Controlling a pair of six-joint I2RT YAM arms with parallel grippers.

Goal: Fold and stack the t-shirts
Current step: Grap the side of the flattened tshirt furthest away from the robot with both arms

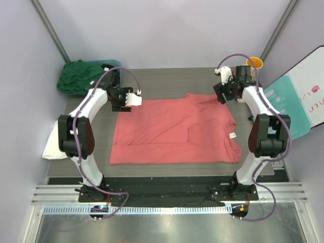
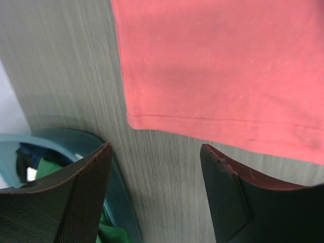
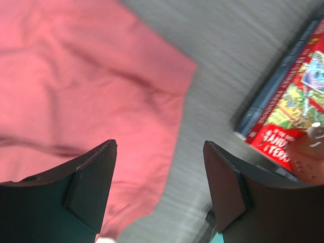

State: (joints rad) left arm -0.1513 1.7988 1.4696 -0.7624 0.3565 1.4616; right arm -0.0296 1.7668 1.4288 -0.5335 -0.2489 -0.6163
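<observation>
Your left pincer [image 2: 156, 152] sits closest to its wrist camera, its two dark fingers [image 2: 76, 197] standing wide apart with nothing between them but bare bench [image 2: 66, 66]. Just beyond the fingertips you see the hemmed edge of the coral shirt [image 2: 217, 66], apart from both pads. At the lower left of that view the tub [image 2: 96, 144] curves in, with the green shirt [image 2: 109, 230] inside it. Your right pincer [image 3: 160, 147] is likewise wide and holds nothing. Its left finger shows against the coral shirt's corner and its right finger against bench, with a colourful box [image 3: 288, 106] off to the right. From above, you find the coral shirt spread flat mid-bench between the two arms, hem to the left, with a small white label [image 1: 233, 135] at its right edge and a folded-over layer showing on its right half. The left pincer hovers at the shirt's far left corner, the right at its far right corner. The green shirt is bunched in the tub at the bench's far left corner. The white shirt [image 1: 50, 144] lies at the bench's left edge, partly hidden by the left arm's elbow.
</observation>
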